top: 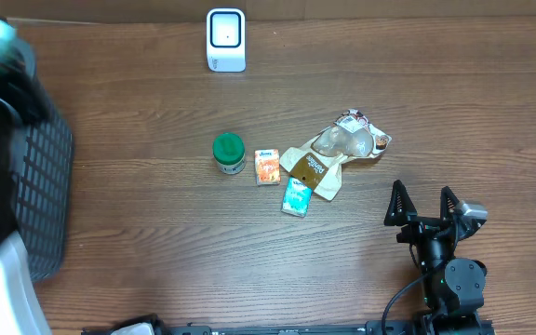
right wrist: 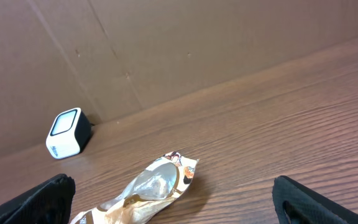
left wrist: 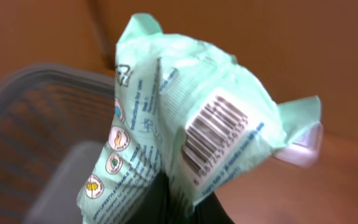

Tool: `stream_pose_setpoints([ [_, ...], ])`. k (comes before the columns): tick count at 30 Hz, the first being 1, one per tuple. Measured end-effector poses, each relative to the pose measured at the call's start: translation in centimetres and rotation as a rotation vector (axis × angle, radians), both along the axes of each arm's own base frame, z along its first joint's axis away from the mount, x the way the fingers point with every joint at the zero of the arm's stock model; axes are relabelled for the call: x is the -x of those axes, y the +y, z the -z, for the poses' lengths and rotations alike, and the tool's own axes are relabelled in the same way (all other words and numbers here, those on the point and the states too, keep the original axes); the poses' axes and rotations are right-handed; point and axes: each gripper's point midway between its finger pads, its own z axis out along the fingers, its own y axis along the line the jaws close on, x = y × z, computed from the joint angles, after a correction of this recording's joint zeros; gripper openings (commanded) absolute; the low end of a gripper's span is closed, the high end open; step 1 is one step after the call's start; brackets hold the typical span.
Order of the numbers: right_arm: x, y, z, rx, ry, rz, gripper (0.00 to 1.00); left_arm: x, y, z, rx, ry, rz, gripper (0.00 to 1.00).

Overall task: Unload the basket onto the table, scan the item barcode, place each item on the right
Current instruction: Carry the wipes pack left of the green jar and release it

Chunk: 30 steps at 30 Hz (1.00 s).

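- My left tool [left wrist: 166, 210] is pinching a pale green packet [left wrist: 185, 106], held over the basket [left wrist: 30, 118]; its barcode [left wrist: 219, 132] is in plain sight.
- My right tool [top: 422, 197] hovers spread over the counter [top: 156, 251], well apart from the white scanner [top: 225, 39] at the far edge.

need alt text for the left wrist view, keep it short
A crumpled mint-green packet fills the frame, pinched from below by the left gripper, with its barcode turned toward the camera. Behind it on the left is a blurred grey mesh basket against a brown background.
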Motion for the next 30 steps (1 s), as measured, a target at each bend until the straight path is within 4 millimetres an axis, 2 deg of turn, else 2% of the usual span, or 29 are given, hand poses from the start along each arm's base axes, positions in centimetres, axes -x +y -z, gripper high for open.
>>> stream_pose_setpoints([
  [2,0.0,0.0,0.0,-0.001,0.000,0.000,1.00,1.0,-3.3,1.0,0.034,0.046,0.086,0.04],
  [3,0.0,0.0,0.0,0.000,0.000,0.000,1.00,1.2,-5.0,2.2,0.055,0.088,0.128,0.04],
  [4,0.0,0.0,0.0,-0.001,0.000,0.000,1.00,1.2,-5.9,3.1,0.068,0.119,0.150,0.04],
  [7,0.0,0.0,0.0,-0.001,0.000,0.000,1.00,0.1,-9.3,8.6,0.120,0.270,0.215,0.04],
  [10,0.0,0.0,0.0,0.000,0.000,0.000,1.00,-1.1,-11.6,15.6,0.166,0.432,0.224,0.04],
  [12,0.0,0.0,0.0,0.000,0.001,-0.001,1.00,-1.4,-12.7,19.9,0.195,0.511,0.208,0.04],
  [16,0.0,0.0,0.0,0.000,0.000,0.000,1.00,-0.7,-14.0,26.2,0.239,0.599,0.170,0.04],
  [19,0.0,0.0,0.0,0.000,0.000,-0.001,1.00,-0.4,-14.9,29.2,0.271,0.611,0.147,0.04],
  [30,0.0,0.0,0.0,0.000,0.000,0.000,1.00,0.0,-17.6,36.7,0.370,0.654,0.058,0.04],
])
